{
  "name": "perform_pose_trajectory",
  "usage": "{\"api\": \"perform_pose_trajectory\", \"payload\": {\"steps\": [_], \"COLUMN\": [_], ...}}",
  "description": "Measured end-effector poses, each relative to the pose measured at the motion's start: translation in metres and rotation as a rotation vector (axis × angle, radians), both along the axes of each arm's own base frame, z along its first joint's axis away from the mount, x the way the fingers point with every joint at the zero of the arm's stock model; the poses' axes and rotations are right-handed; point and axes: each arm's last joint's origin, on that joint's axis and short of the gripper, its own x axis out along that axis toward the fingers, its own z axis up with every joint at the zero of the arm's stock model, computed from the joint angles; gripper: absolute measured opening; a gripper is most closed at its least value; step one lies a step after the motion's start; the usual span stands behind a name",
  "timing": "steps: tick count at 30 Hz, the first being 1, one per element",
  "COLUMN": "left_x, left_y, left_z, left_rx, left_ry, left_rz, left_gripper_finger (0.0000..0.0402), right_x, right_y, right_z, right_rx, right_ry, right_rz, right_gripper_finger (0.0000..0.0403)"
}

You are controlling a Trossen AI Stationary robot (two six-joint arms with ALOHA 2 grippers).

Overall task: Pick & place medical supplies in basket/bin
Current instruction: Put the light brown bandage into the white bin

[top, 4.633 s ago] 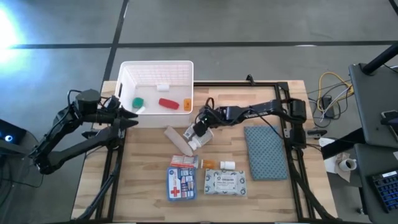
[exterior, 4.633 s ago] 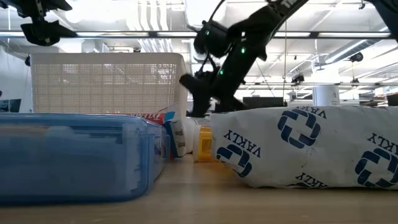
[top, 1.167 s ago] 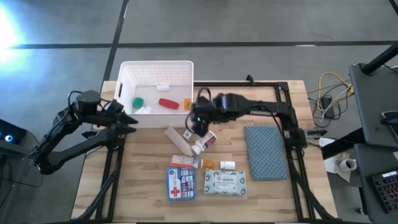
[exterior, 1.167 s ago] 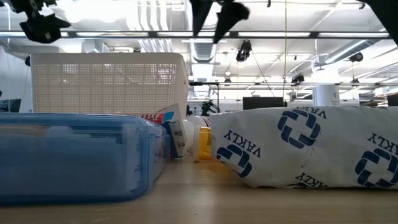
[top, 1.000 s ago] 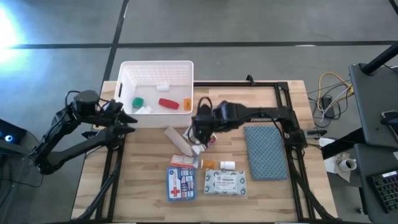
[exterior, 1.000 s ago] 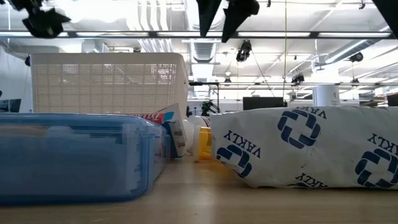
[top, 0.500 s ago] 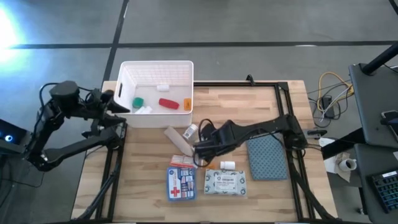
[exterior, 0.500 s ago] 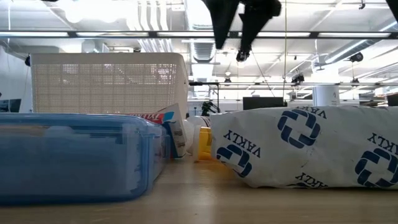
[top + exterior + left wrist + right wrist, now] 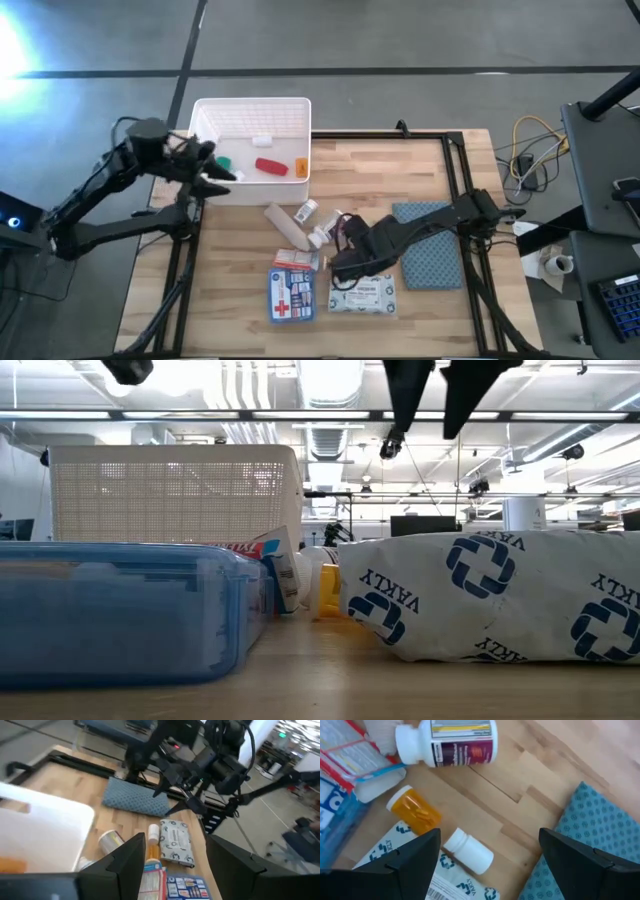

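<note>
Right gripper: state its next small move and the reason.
Probably lower the right gripper onto the small white bottle: its fingers are open above it, and the bottle lies free on the table beside the orange vial.

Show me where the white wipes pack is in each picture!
High view: wipes pack, lower middle of the table.
Low view: big, on the right.
Left wrist view: centre.
Right wrist view: bottom edge.
Landmark: blue first-aid pouch beside it.

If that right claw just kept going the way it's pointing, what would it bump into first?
Most likely the small white bottle lying between its open fingers, beside the orange vial and against the wipes pack. The right gripper hangs above them; how high is unclear.
</note>
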Motion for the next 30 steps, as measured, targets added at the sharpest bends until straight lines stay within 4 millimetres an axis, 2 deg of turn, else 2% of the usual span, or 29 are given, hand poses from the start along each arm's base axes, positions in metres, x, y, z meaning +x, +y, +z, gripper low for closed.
{"api": "perform_pose_trajectory", "payload": {"steps": [4, 10, 16, 22, 30], "left_x": [0.032, 0.061, 0.062, 0.057, 0.066], "left_y": [0.002, -0.022, -0.052, -0.069, -0.093], "left_z": [-0.007, -0.024, -0.025, -0.035, -0.076], "left_rx": [-0.034, 0.06, 0.196, 0.246, 0.321], "left_ry": [0.064, 0.212, 0.225, 0.332, 0.506], "left_rz": [-0.104, -0.158, -0.206, -0.266, -0.361], "left_gripper_finger": [0.019, 0.019, 0.019, 0.019, 0.019], "right_x": [-0.012, -0.031, -0.045, -0.049, -0.054], "right_y": [0.0, 0.004, 0.007, 0.006, 0.004], "right_z": [0.006, 0.012, 0.006, 0.001, -0.001], "right_rx": [-0.006, -0.03, -0.04, -0.048, -0.055], "right_ry": [-0.04, -0.112, -0.107, -0.085, -0.06], "right_rz": [-0.055, -0.116, -0.134, -0.12, -0.051], "right_gripper_finger": [0.0327, 0.032, 0.0318, 0.0315, 0.0315]}}
